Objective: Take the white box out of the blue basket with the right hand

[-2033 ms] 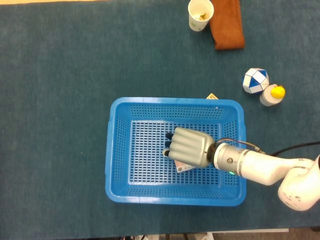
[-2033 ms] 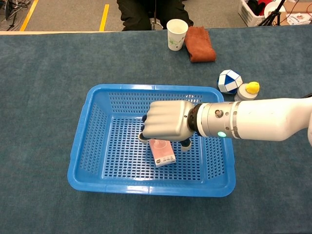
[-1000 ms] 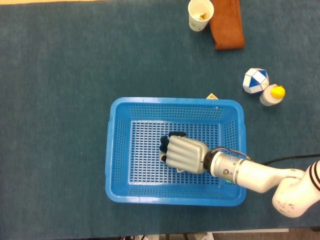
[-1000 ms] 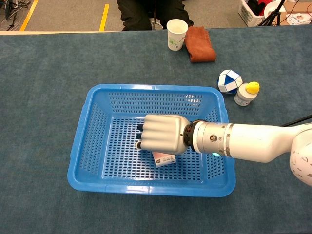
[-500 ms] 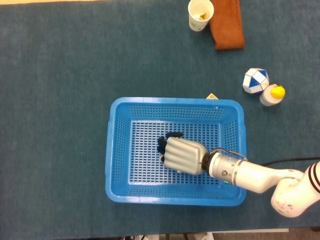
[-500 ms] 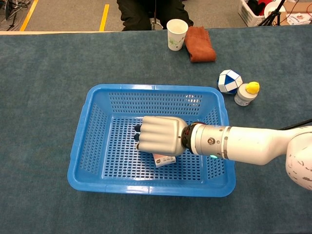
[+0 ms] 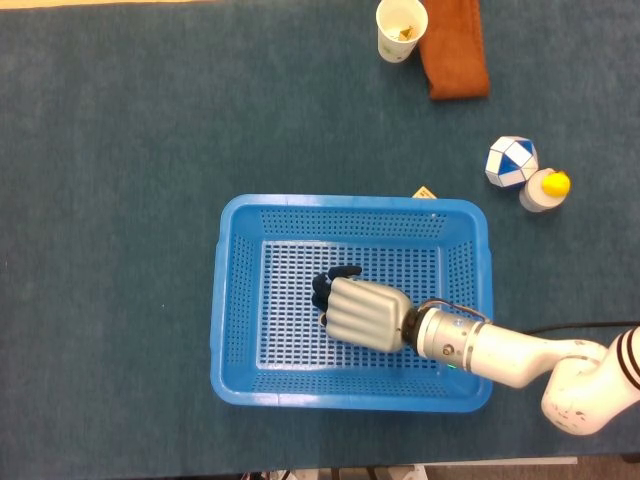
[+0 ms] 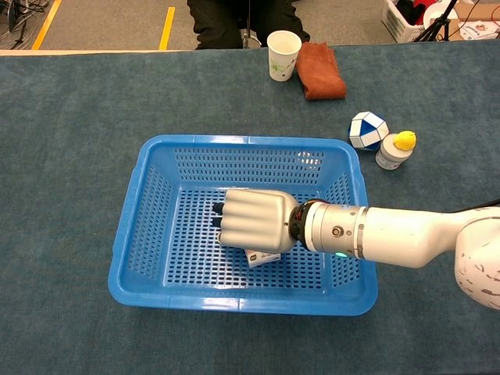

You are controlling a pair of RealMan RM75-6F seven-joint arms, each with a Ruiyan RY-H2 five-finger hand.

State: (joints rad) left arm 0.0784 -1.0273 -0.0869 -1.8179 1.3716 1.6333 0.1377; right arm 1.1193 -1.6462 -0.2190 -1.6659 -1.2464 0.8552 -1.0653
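Observation:
The blue basket (image 7: 350, 205) (image 8: 242, 141) sits in the middle of the table. My right hand (image 7: 362, 312) (image 8: 251, 220) is low inside it, back upward, fingers curled down over the white box (image 8: 263, 257). Only a small corner of the box shows under the hand in the chest view. The head view hides the box completely beneath the hand. The box lies on the basket floor, and the hand grips it from above. My left hand appears in neither view.
Behind the basket to the right stand a blue-and-white ball (image 7: 511, 161) (image 8: 367, 130) and a small bottle with a yellow cap (image 7: 545, 189) (image 8: 393, 150). A paper cup (image 7: 401, 28) (image 8: 283, 55) and a brown cloth (image 7: 455, 50) (image 8: 320, 70) lie at the far edge.
My right hand has sunk lower into the basket and shifted slightly left, closing over the white box. More of the box showed before; now only a corner does.

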